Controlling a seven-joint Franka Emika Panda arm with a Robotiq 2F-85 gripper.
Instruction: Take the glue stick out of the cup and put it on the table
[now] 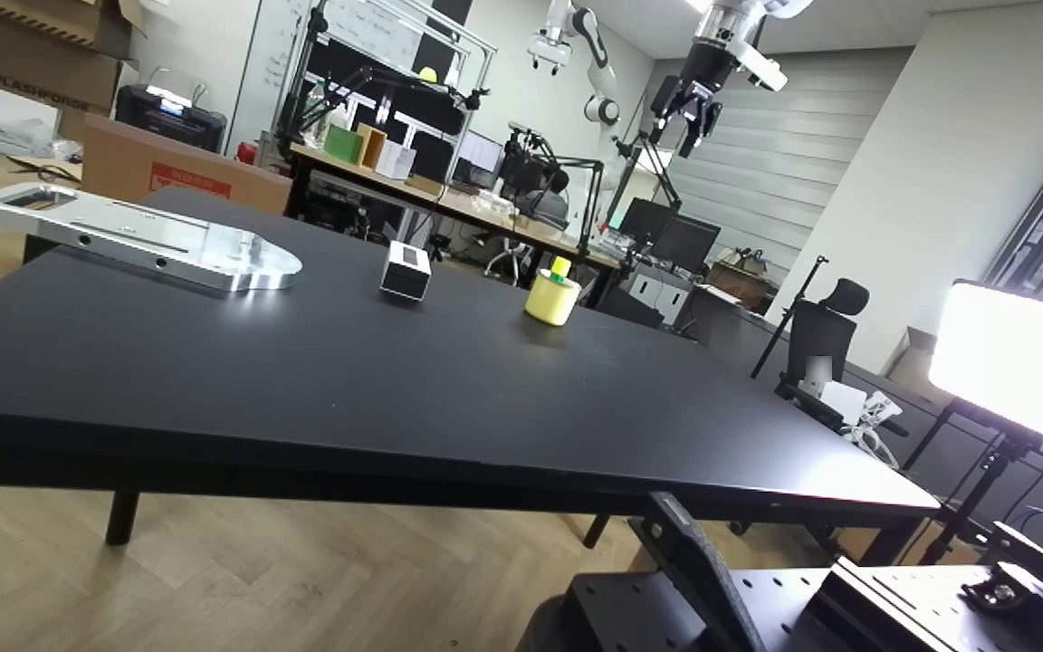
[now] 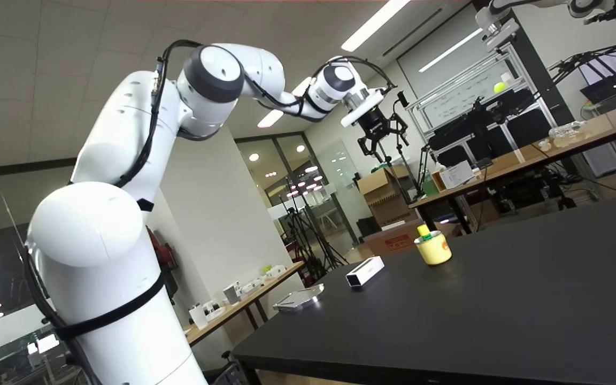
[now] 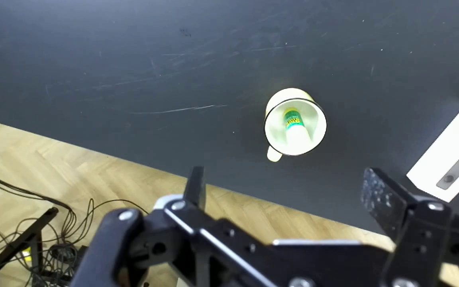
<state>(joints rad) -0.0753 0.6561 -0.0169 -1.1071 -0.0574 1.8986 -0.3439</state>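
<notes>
The bench (image 1: pixel 349 380) spread across the left and middle of an exterior view. The end effector (image 3: pixel 285 187), jaws well apart and holding nothing, spanned the bottom of the wrist view. Higher there, right of centre, stood the cup (image 3: pixel 276 129) with the glue (image 3: pixel 294 123) inside. Seemingly nothing was done: gripping, lifting out and setting down were left.

Looks like a robotics lab, judging by a white robot arm (image 2: pixel 121 133), a second arm (image 1: pixel 603 83) further back, a written-on whiteboard (image 2: pixel 463 102), tripods (image 2: pixel 312 256), a light panel (image 1: pixel 1024 373) and a FLASHFORGE carton (image 1: pixel 42 59); leans towards an office, with monitors (image 1: pixel 689 243) and a desk chair (image 1: pixel 822 337).
</notes>
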